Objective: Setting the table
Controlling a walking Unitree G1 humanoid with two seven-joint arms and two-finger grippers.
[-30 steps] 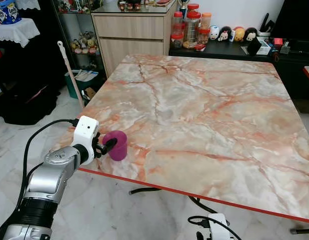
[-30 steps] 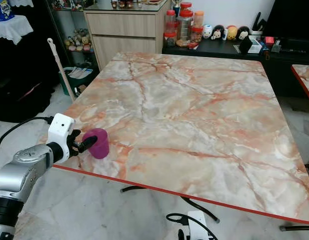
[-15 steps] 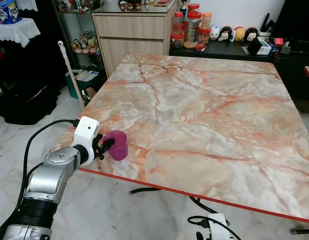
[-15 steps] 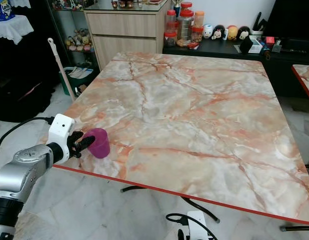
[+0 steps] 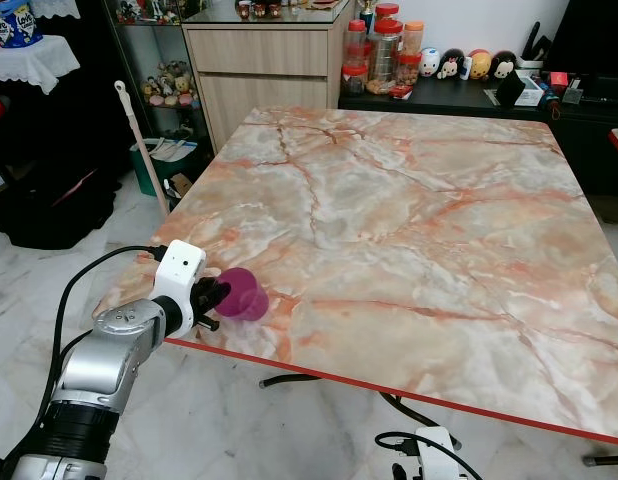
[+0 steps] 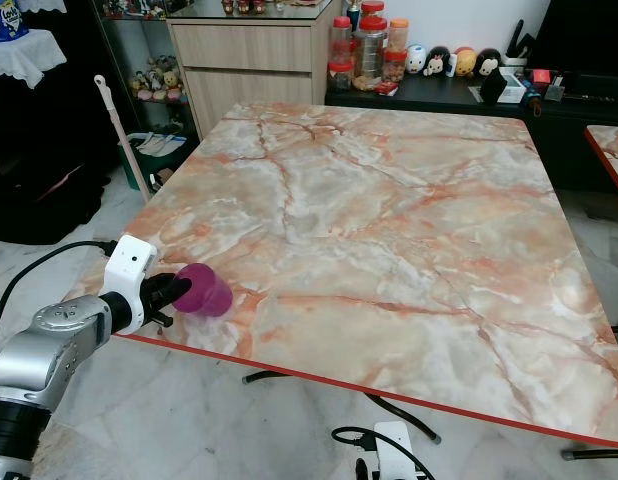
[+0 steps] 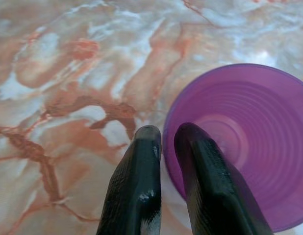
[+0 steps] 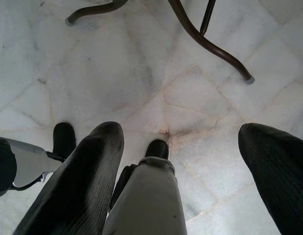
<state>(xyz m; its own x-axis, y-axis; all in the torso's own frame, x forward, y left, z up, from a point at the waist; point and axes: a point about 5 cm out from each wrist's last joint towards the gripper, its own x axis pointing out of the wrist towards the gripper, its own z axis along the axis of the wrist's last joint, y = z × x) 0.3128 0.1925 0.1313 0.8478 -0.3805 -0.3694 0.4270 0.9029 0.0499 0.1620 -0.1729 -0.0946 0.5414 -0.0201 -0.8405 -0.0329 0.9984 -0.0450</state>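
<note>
cup (image 5: 244,298) rim in left end effector (image 5: 217,296)

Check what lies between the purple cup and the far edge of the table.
Nothing but bare marble table lies beyond the purple cup, as the left eye view shows; the left claw pinches its rim.

Left arm (image 5: 109,360): silver metal segments, ribbed black band low on the forearm, white boxy wrist housing (image 5: 179,285) with one small dark dot. Black cable (image 5: 74,300) loops from housing back along arm. Left gripper (image 7: 164,142): two long glossy black fingers, rounded tips. Right gripper (image 8: 181,147): black, finely textured fingers.
</note>
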